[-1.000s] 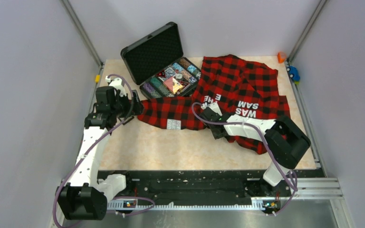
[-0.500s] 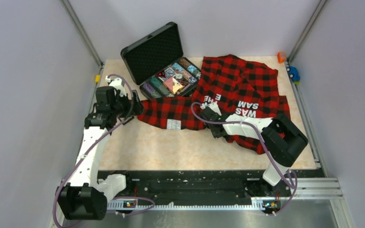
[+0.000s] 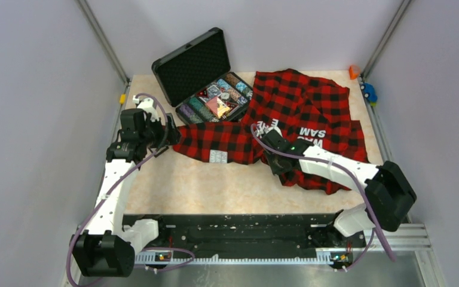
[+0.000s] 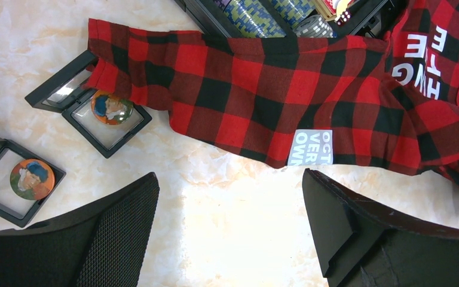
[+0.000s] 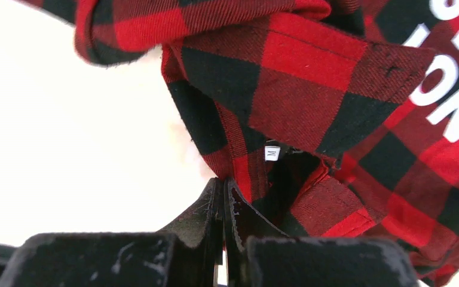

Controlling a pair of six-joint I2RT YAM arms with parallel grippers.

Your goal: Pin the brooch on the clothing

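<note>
Because the shirt [image 3: 302,107], I reckon, needs spreading flat before pinning, my right hand [image 5: 222,184] is clenched on its near hem, seven o'clock of the white lettering [image 3: 311,131]. My left hand [image 4: 230,179] hangs released above the counter [image 4: 36,36], a boxed brooch [image 4: 112,108] lying at seven o'clock.

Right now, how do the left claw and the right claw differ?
The left black two-finger claw stands wide open; the right black two-finger claw is shut. The left hangs clear of the red-and-black checked flannel shirt; the right touches its edge. Both are black.
</note>
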